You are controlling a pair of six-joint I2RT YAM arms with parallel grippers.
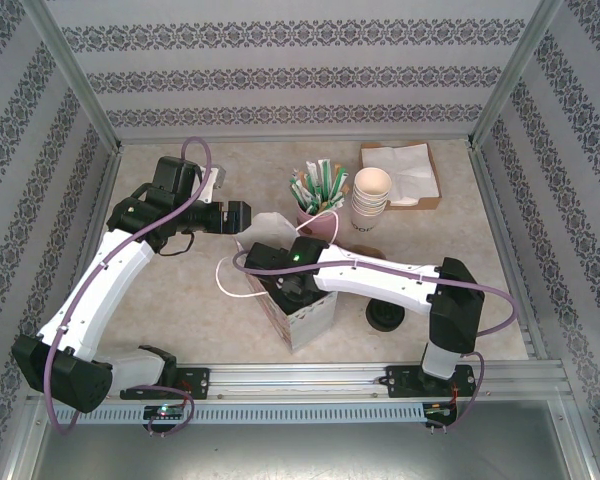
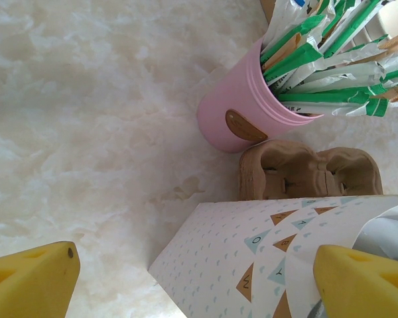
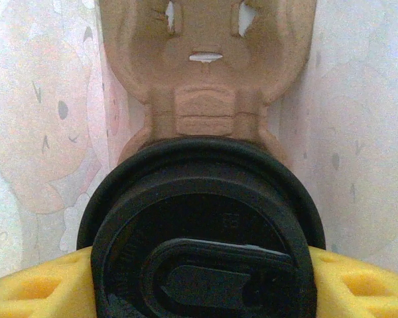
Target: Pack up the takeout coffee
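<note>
R claw (image 3: 199, 285) is clamped on the takeout coffee (image 3: 202, 225), down inside the paper bag (image 1: 305, 318) over the pulp carrier (image 3: 205, 73). It looks nearly seated, w/ release left. L claw (image 2: 196, 281) is apart at the bag's edge.

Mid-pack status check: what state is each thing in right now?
paper bag: upright, top open.
takeout coffee: lidded, inside the bag.
right claw: shut on the takeout coffee.
left claw: open, beside the bag's rim.
cup carrier: inside the bag, visible slot empty.
pink cup: upright, full of sachets.
</note>
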